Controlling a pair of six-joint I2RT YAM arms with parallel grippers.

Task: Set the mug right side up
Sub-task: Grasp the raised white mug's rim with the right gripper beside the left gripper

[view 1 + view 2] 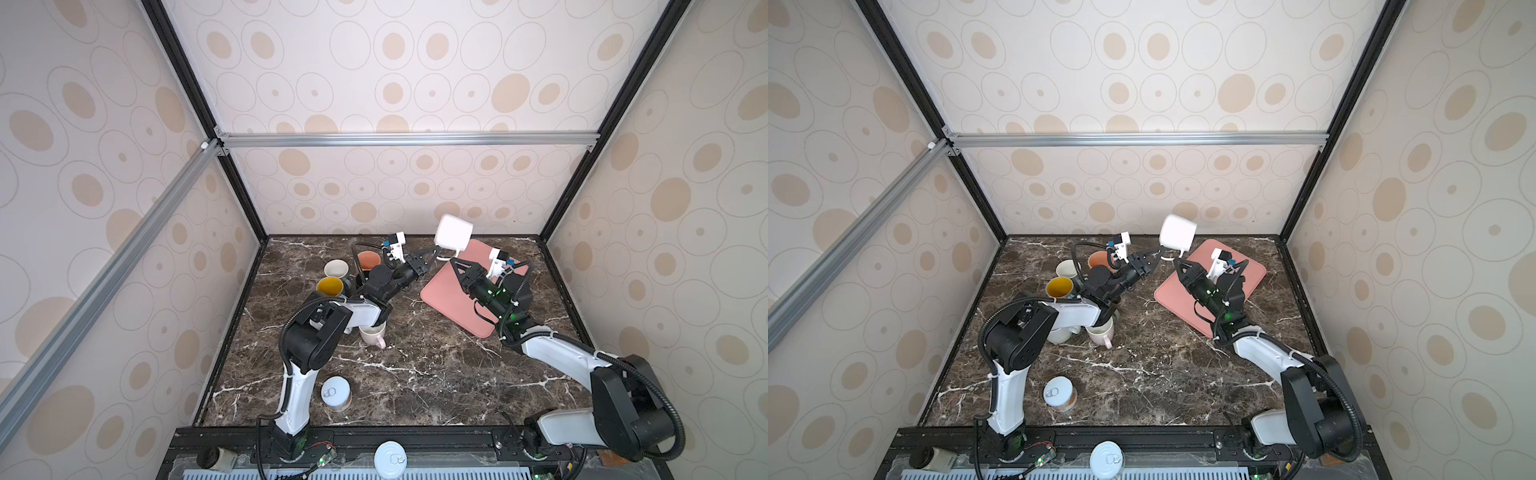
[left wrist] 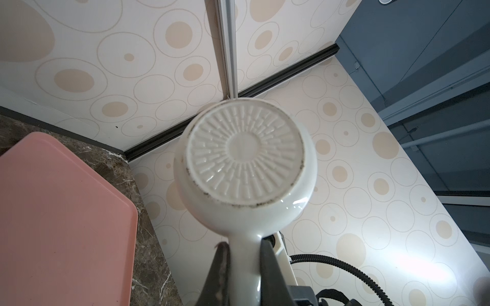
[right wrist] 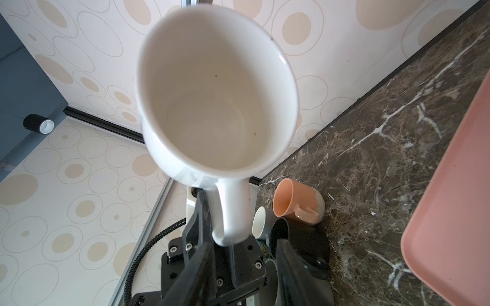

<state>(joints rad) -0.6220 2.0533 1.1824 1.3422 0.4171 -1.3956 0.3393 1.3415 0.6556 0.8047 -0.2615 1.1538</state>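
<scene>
A white mug [image 1: 453,232] [image 1: 1177,232] hangs in the air over the back of the table, tipped over. Its ribbed base [image 2: 244,156] faces the left wrist camera and its empty mouth [image 3: 217,100] faces the right one. My left gripper [image 1: 436,251] [image 1: 1160,251] [image 2: 244,243] is shut on the mug's handle [image 2: 245,265] [image 3: 233,212]. My right gripper [image 1: 453,261] [image 1: 1177,262] [image 3: 244,241] stands open just under the mug. The handle's loop sits just ahead of its fingertips, and I cannot tell whether they touch it.
A pink tray [image 1: 449,299] [image 3: 450,212] lies under the right arm. An orange mug [image 1: 369,259], a cream one [image 1: 336,269] and a yellow one [image 1: 329,286] cluster at the back left. A pink-handled mug [image 1: 374,334] and a can [image 1: 336,392] stand by the left arm.
</scene>
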